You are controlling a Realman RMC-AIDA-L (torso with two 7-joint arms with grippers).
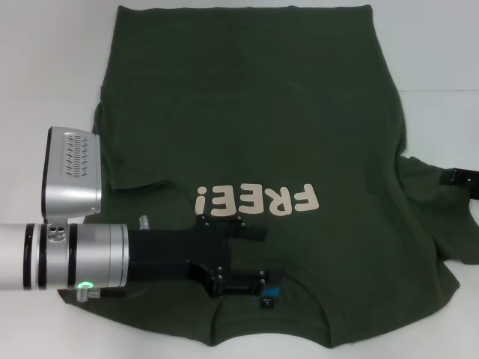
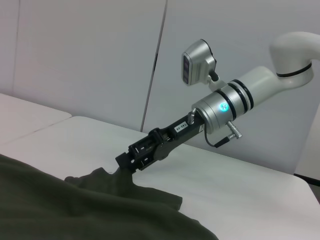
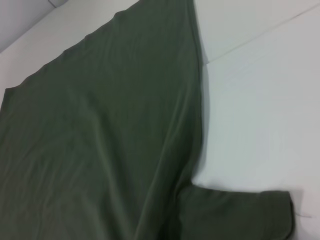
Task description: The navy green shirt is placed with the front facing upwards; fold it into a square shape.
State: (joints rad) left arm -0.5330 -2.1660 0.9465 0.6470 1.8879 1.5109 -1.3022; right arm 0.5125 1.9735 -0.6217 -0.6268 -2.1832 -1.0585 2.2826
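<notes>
Hovering open over the navy green shirt (image 1: pixel 247 127): left claw (image 1: pixel 258 258).

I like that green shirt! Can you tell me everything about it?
The shirt is dark olive green, soft like cotton, with short sleeves and cream letters saying FREE! It lies front up on the white table, collar nearest the robot. The left gripper reaches across its chest near the collar. The right gripper is starting to close on the right sleeve's edge.

White table (image 2: pixel 260 195) before pale panelled wall (image 2: pixel 90 55).
</notes>
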